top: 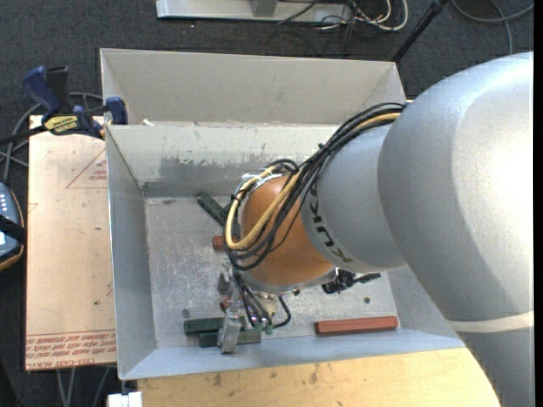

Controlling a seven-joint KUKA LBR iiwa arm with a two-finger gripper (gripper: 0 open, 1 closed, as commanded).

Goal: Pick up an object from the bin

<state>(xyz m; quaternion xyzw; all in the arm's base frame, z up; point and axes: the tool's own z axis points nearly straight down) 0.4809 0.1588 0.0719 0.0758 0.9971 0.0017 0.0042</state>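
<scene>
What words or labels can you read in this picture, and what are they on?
"KU": black letters on the arm's grey shell; any further letters can't be made out.
Nothing readable on the reddish-brown bar or the dark green pieces in the bin.

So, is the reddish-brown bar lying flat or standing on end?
Lying flat: the reddish-brown bar rests lengthwise on the bin floor, along its near wall.

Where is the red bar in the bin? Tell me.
In the camera view, the red bar lies flat on the floor of the bin, along its bottom wall, to the right of the gripper and the dark green pieces beside it.
</scene>
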